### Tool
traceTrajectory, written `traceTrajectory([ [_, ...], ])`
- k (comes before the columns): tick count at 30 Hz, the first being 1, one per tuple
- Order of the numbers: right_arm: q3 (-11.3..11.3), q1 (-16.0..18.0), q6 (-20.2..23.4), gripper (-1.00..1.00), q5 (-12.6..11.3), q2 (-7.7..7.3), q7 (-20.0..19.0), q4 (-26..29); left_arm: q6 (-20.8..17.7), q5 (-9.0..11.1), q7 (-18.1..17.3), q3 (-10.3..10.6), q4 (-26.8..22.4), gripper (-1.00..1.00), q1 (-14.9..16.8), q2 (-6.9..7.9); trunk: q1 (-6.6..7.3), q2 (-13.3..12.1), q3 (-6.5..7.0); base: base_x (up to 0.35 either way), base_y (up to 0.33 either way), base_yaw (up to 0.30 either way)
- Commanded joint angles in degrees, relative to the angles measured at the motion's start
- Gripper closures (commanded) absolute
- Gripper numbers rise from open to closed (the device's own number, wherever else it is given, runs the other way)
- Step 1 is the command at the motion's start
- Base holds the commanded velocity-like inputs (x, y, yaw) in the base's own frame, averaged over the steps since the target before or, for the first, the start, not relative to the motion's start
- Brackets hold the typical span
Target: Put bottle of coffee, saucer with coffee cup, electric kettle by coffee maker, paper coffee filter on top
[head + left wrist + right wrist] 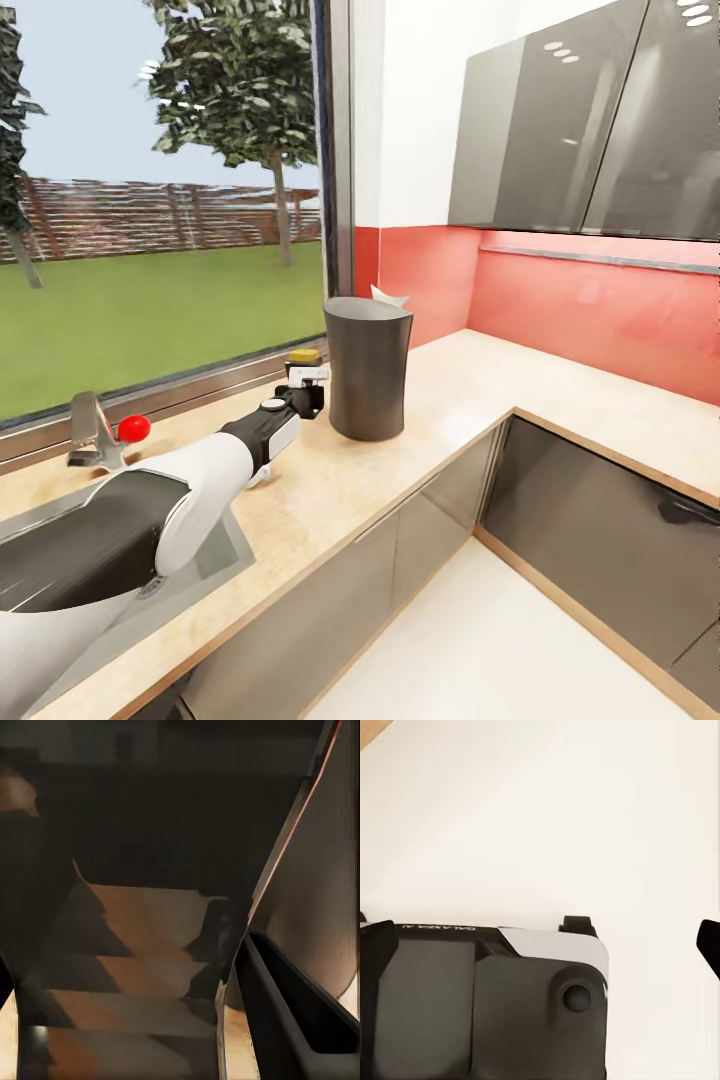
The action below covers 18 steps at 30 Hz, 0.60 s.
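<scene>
Coffee maker (368, 368) stands on the countertop (560, 400), back near the window edge — a tall dark tapered thing. Something white (388, 295) peeks up behind its rim; it may be the paper filter, but it is too small to be sure.

The left arm reaches out over the countertop, past the sink (215, 575) and the tap with the red knob (133, 428). Its left gripper (308, 385) is just beside the coffee maker, on the side toward the sink. A small thing with a yellow top (305, 356) sits right at the gripper. It looks like the bottle of coffee, brought low so it can stand next to the coffee maker. I think the gripper is holding it, but I cannot tell for sure whether the jaws are squeezed shut or let loose.

In the left wrist view it is dark and close — a black finger (296, 1009) and some tan countertop show.

The right gripper (540, 937) hangs over the pale floor, out of the way; whether it is open or closed, I cannot tell.
</scene>
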State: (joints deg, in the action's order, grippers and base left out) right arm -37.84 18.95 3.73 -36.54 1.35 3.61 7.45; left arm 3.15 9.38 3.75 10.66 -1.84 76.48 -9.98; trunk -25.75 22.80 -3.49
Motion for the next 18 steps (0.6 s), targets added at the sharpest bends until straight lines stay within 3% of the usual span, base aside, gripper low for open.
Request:
traceTrajectory([
  [1, -0.5, 0.0, 0.3, -1.00, -0.4, -0.03, 0.4, 0.1, 0.2, 0.5, 0.1, 0.5, 0.1, 1.00, 0.1, -0.02, -0.04, 0.1, -0.13, 0.001, -0.056, 0.000],
  [10, -0.5, 0.0, 0.3, -1.00, -0.4, -0.03, 0.4, 0.1, 0.2, 0.5, 0.1, 0.5, 0.1, 1.00, 0.1, -0.02, -0.04, 0.1, -0.14, 0.000, -0.013, 0.000],
  [18, -0.5, 0.0, 0.3, -1.00, -0.4, -0.03, 0.3, 0.1, 0.2, 0.5, -0.1, 0.5, 0.1, 1.00, 0.1, -0.02, -1.79, 3.3, -2.08, 0.000, 0.000, 0.000],
])
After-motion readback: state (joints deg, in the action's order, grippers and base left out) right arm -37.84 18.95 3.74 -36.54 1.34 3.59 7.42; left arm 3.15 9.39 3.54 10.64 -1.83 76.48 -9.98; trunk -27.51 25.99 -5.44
